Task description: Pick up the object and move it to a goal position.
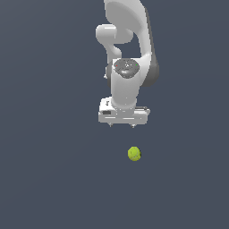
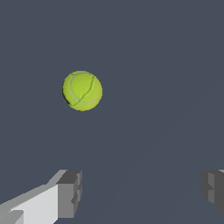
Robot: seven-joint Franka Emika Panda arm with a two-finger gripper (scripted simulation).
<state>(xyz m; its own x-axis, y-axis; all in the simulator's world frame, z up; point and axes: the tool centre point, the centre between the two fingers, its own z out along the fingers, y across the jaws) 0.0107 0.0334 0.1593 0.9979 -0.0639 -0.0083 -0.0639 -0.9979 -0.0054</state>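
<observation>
— What do you see from the exterior view?

— My arm [image 1: 129, 49] comes down from the top of the picture, white with a grey joint. My claw [image 1: 122, 126] hangs at the end of it, pointing down, with only the two small fingertips showing under the white body. Below it, and a little toward the exterior view's right, the ball [image 1: 134, 154] lies on the dark blue-grey surface [image 1: 49, 179]. It is yellow-green and much narrower than my claw's body. There is open space between the fingertips and the ball; they do not touch.

— Anything around it, anything in the way?

— I see only flat surface around the ball. The space between claw and ball is free.

— And the wrist view?

— The ball [image 2: 82, 91] shows clearly, round, with faint curved seam lines. My two fingers [image 2: 70, 192] are grey blocks at the edges of the picture, well apart, so my claw [image 2: 142, 190] stands wide and holds nothing. The ball is not between the fingers; it lies off to one side of the gap, nearer the finger with the white link behind it.
</observation>
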